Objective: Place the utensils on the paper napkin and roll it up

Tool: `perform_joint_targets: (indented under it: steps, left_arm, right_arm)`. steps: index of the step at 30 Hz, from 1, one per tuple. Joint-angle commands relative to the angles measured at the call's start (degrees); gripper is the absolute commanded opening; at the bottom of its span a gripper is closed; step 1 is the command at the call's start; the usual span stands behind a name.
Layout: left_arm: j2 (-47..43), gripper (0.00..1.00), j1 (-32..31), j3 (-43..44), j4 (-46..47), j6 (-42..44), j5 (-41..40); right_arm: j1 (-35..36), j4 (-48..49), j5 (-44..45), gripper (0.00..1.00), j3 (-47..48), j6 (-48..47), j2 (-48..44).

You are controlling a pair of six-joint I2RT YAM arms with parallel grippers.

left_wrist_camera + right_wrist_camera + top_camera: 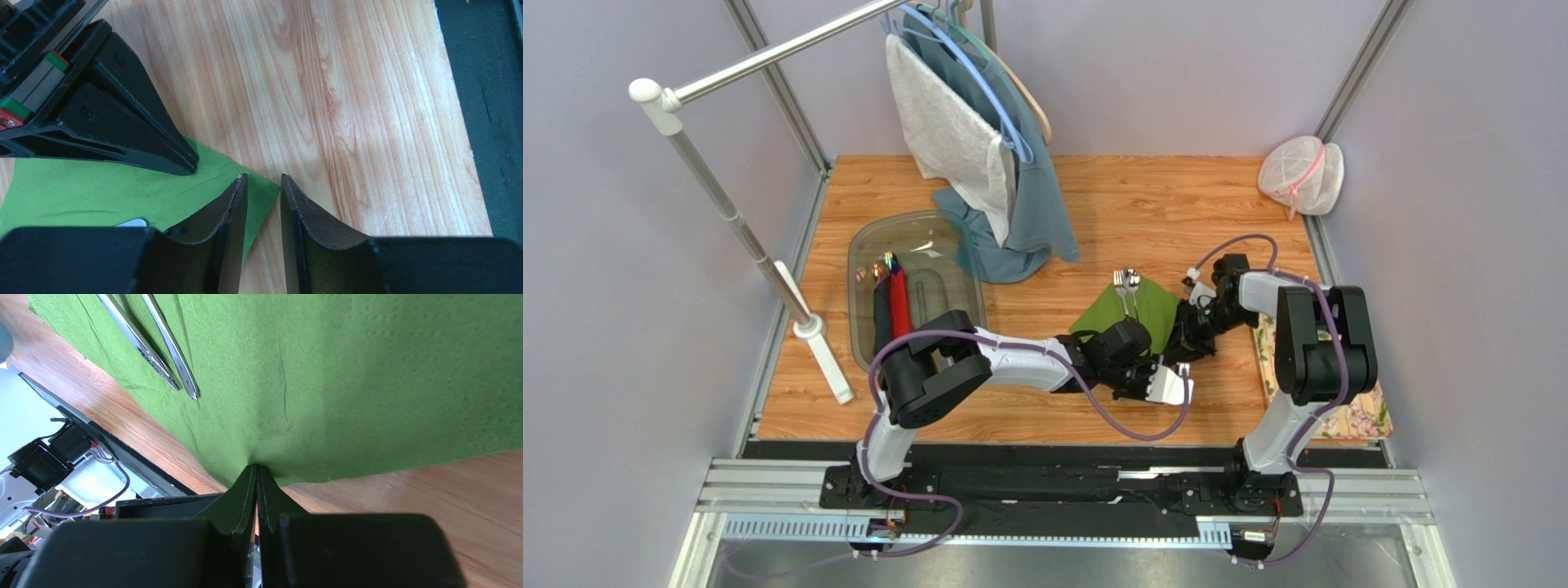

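Wood-grain boards make the table (1161,208), closed in by plain grey walls (1136,74). Near its middle the paper napkin (1143,306), grass-green, lies flat and turned like a diamond. The two metal utensils (1125,283) rest side by side on the napkin's far part. Left of the napkin stands a clear plastic tub (940,245), behind the napkin hangs a teal-blue garment (1038,208), and right of the napkin lies a flowered mat (1357,417).

The right gripper (256,468) is pressed together on the napkin's near edge, and the paper wrinkles at the pinch. The left gripper (264,180) is at the napkin's near corner with its jaws a little apart. One finger (236,202) is over the green paper, the other is over bare wood, and the corner's tip shows in the gap between them.
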Motion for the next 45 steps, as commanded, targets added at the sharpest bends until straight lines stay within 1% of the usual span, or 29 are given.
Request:
perform_joint_targets:
  steps: [1,3,8,9,10,12,16,20,26,28,29,34,45]
  left_arm:
    - [0.4,0.33,1.5,-1.3,-4.0,-0.1,-1.9]
    - [0.6,0.31,1.7,-1.6,-4.0,-0.2,-2.3]
    - [0.3,0.18,2.1,-2.3,-3.9,-0.3,-1.7]
    - [0.1,0.1,2.1,-2.2,-4.1,-0.2,-1.3]
    - [-0.2,0.05,2.1,-2.3,-4.3,-0.2,-1.0]
    - [-0.9,0.0,2.0,-2.1,-5.3,-0.5,0.5]
    - [-2.4,0.0,1.3,-1.9,-7.3,-1.7,2.8]
    - [-4.0,0.0,0.2,-2.5,-9.5,-5.9,4.8]
    - [-7.4,0.0,-1.0,-3.0,-11.6,-11.9,7.0]
    - [-8.5,0.0,-0.9,-2.7,-12.7,-12.6,7.4]
    - [-9.0,0.0,-0.9,-2.3,-12.8,-13.1,7.5]
    - [-10.1,0.0,0.5,0.4,-15.5,-14.4,8.1]
    - [-8.9,0.0,5.0,6.3,-19.0,-10.6,8.7]
  right_arm:
    - [0.2,0.8,3.1,0.06,0.2,-0.5,1.2]
    - [0.3,0.8,2.9,0.06,0.1,-0.6,0.9]
    - [0.2,0.8,2.2,0.06,0.2,-0.9,0.9]
    - [0.1,0.8,2.1,0.06,0.2,-1.0,0.6]
    - [0.1,0.8,1.9,0.06,0.2,-1.1,0.3]
    - [0.2,0.8,0.8,0.06,0.3,-1.0,-1.5]
    - [0.2,0.7,-0.9,0.07,1.6,-0.2,-5.7]
    - [0.2,-0.7,-0.9,0.08,4.8,-0.2,-10.0]
    - [0.2,-3.8,-0.1,0.09,7.8,-2.3,-12.0]
    - [0.2,-4.4,0.1,0.09,8.1,-2.8,-12.1]
    - [-1.5,-4.5,0.2,0.09,8.1,-3.0,-12.0]
    - [-2.5,-5.7,-0.4,0.09,7.2,-4.0,-12.5]
    - [-2.9,-6.3,-1.3,0.08,4.5,-4.4,-13.1]
